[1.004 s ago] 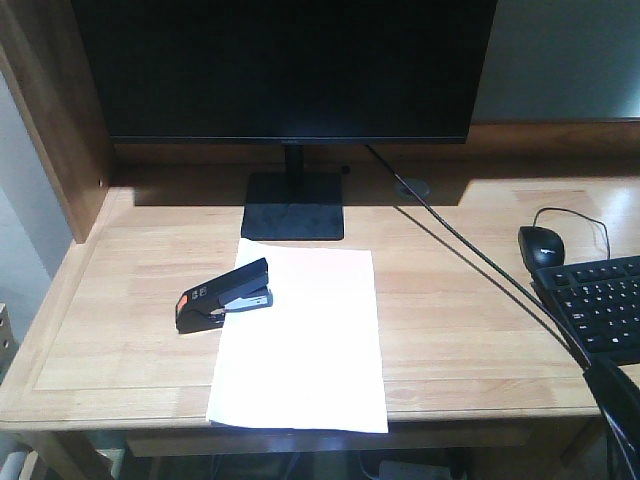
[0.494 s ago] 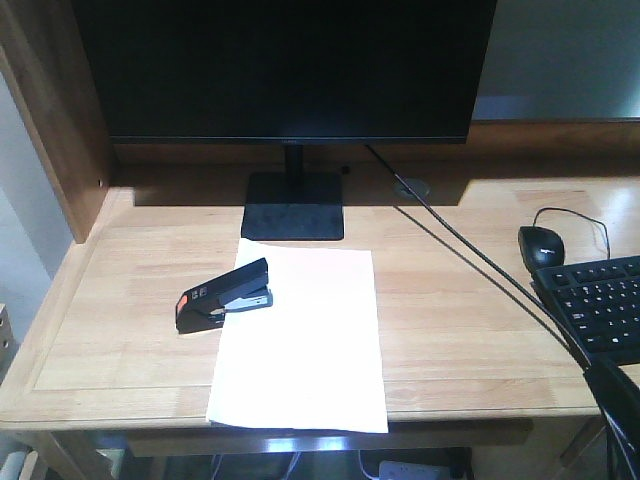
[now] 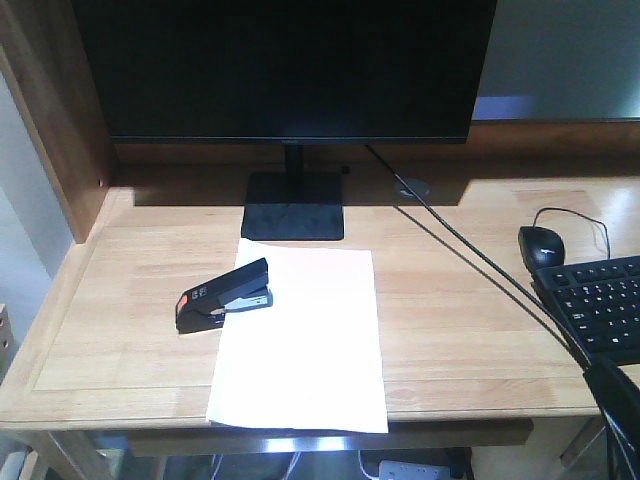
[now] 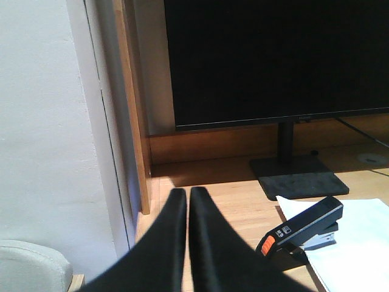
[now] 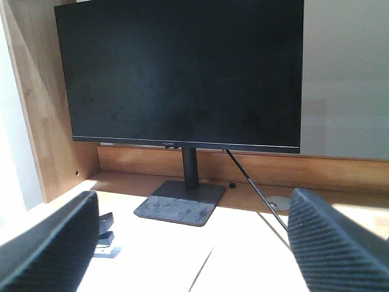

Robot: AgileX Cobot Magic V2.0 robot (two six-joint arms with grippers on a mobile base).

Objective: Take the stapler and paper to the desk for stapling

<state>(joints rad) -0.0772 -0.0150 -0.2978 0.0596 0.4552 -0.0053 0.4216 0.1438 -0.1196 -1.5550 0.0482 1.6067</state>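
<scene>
At the far left, the left gripper point(image 4: 187, 201) has its two black fingers pressed together with only a thin slit between them, holding nothing and hovering near the left end of the wide light-coloured wooden desk point(image 3: 120, 330), close to the upright wooden side panel point(image 4: 130, 103).

Just right of it lies the small black stapler with the orange rear end point(image 3: 225, 293), orange end toward the near left and its nose resting over the left edge of the plain white rectangular sheet of paper point(image 3: 300, 340). The sheet lies flat on the desk, its near edge at or slightly past the desk's front lip.

Behind them stands the large black monitor on its square base point(image 3: 295, 205).

Further right are a black mouse point(image 3: 541, 244) and a black keyboard point(image 3: 595, 305), well apart from the sheet.

The right gripper point(image 5: 194, 243) has its ribbed black fingers spread wide, empty, facing the monitor.

Both things appear to be in place, so stapling seems the step in hand. To do it well, the shut left fingers should probably come down squarely on the stapler's raised front end, pressing straight down so the body does not skid off the sheet; the right could steady the paper.
</scene>
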